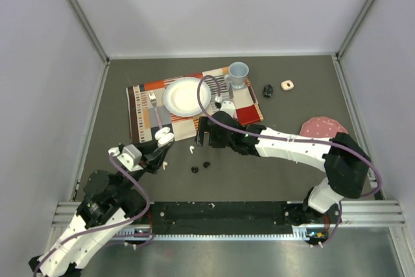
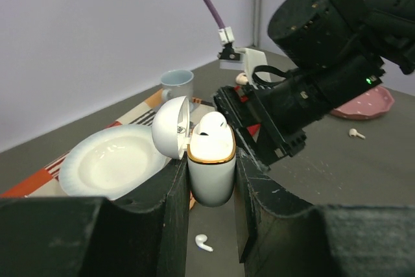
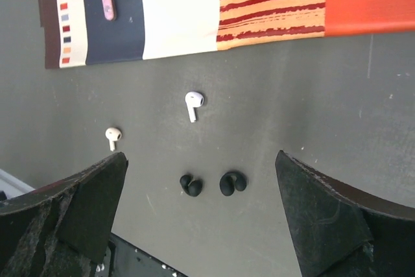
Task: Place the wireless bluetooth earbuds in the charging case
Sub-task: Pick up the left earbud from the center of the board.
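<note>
Fingers (image 2: 170,199) of the left gripper (image 2: 211,186) pinch the open charging case (image 2: 211,160); right gripper (image 3: 201,205) fingers (image 3: 84,205) gape wide, empty, black earbuds (image 3: 232,183) below between them.

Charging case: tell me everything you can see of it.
The charging case is white, glossy and plastic-looking, with a rounded body and a gold band round its mouth. Its hinged lid stands open, swung to one side. One white earbud sits in it, top poking out. The case is upright, gripped on both sides by the left tool, apparently clear of the table, near the white plate.
</note>
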Robot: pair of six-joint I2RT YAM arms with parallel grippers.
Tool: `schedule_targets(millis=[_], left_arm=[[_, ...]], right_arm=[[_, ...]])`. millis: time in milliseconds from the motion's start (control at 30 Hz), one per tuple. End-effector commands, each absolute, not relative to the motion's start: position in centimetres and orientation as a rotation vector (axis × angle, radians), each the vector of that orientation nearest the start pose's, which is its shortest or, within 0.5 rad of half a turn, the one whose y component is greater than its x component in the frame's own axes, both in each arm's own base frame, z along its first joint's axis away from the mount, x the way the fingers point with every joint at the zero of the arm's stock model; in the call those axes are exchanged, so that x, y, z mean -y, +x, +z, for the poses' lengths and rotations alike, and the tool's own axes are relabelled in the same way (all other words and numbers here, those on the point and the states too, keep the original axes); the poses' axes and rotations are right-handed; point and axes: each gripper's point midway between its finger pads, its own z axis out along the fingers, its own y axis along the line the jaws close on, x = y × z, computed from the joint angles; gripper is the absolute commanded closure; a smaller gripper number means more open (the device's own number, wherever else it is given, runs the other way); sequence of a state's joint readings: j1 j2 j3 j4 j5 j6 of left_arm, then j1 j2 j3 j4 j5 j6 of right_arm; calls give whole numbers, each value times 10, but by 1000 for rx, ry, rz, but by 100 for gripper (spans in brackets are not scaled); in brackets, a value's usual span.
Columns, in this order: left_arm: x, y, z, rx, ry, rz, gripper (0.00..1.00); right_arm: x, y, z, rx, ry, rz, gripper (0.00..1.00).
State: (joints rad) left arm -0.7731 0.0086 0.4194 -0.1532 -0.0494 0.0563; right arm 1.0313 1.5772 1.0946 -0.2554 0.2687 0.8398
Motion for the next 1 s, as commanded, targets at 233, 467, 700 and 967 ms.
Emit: schedule_targets(millis=[233,467,700,967], left_arm=[[115,117,339,-1009,497,-615,100],[99,127,337,-1057,434,-538,100],[89,133,336,-1084,383,-505,100],[82,136,337,-1098,341,-481,100]], right_arm=[[-356,257,147,-2396,128,770,1],[-376,256,117,-2480,192,752,16],[-397,262,110,-2469,196,654,23],[-419,264,93,-2481,250,608,31]])
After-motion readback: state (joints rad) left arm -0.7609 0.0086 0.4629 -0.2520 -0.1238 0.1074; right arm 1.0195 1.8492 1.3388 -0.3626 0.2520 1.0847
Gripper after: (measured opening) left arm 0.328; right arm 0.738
